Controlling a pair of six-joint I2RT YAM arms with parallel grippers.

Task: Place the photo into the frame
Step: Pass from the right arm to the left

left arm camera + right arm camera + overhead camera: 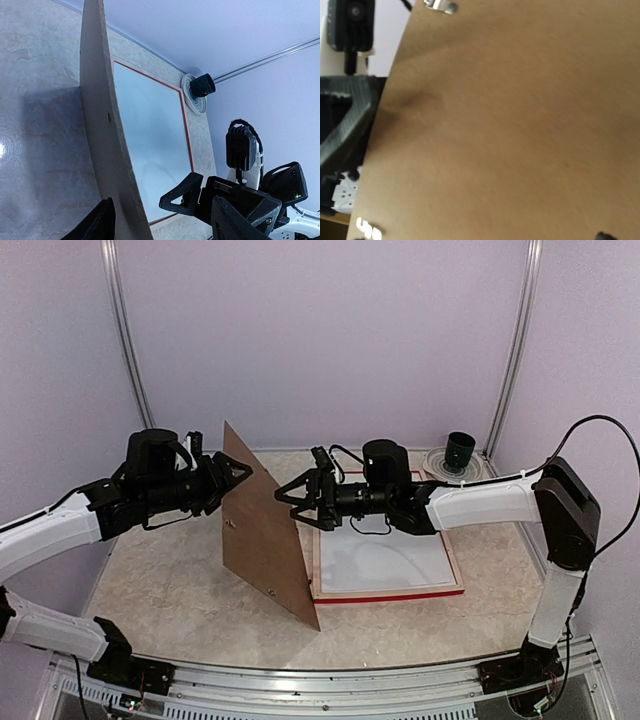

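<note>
The red frame [392, 595] lies flat on the table right of centre, filled by a plain white surface [385, 560]; its red rail also shows in the left wrist view [186, 125]. The cat photo's picture side is not visible anywhere. A brown backing board [265, 540] stands on edge, tilted, between my arms. My left gripper [236, 474] is open with the board's upper edge [107, 150] between its fingers. My right gripper [292, 500] is open, its fingers just short of the board's right face [510, 125], which fills most of the right wrist view.
A black cup [460, 451] stands on a ridged grey disc [438, 462] at the back right corner; it also shows in the left wrist view [202, 85]. Walls close the back and sides. The marble table top [180, 590] lies left of the board.
</note>
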